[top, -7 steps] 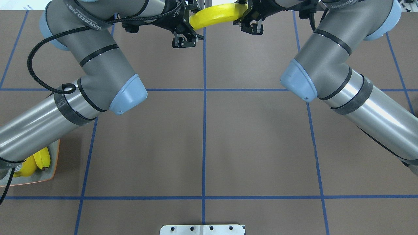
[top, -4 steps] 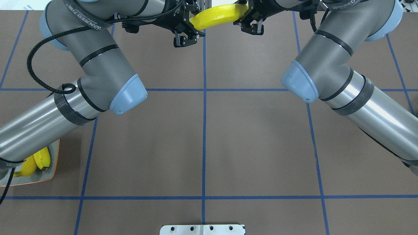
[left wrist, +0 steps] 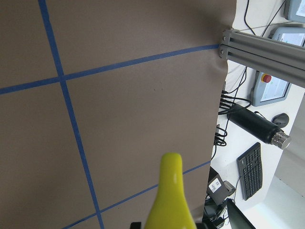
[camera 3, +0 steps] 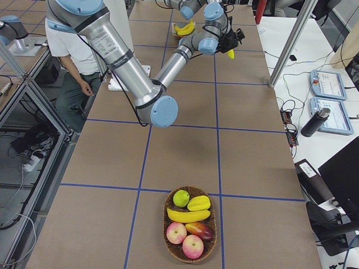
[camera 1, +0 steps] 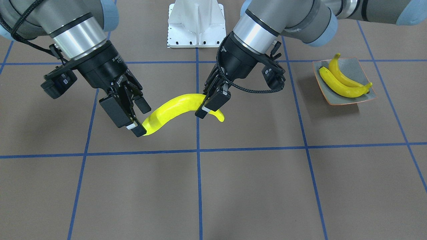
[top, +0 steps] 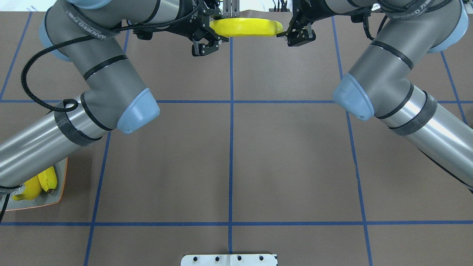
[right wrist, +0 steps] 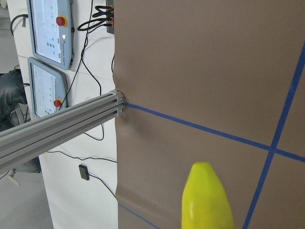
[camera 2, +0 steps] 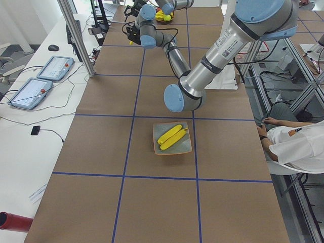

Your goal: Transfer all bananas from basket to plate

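A yellow banana (camera 1: 176, 108) hangs above the table's far middle (top: 244, 27), between both grippers. My left gripper (camera 1: 206, 111) is shut on it near its stem end. My right gripper (camera 1: 140, 121) is open, its fingers straddling the other tip. Each wrist view shows one end of the banana (left wrist: 169, 191) (right wrist: 207, 198) above brown table. The grey-green plate (camera 1: 365, 98) (top: 61, 192) sits on my left with two bananas (camera 1: 340, 83) on it. The wicker basket (camera 3: 168, 244) stands at my right end and holds one banana (camera 3: 188, 216).
The basket also holds apples (camera 3: 192, 245), a green fruit (camera 3: 180, 197) and a mango (camera 3: 200, 229). The white base mount (camera 1: 196, 26) is at the near edge. An aluminium post (left wrist: 262, 47), tablets and cables lie past the far edge. A seated person (camera 2: 298, 147) is behind the robot.
The banana went from slanting to straight across in the top view. Both arms drifted outward; the right gripper drew back further along the banana's tip while the banana stayed with the left gripper.
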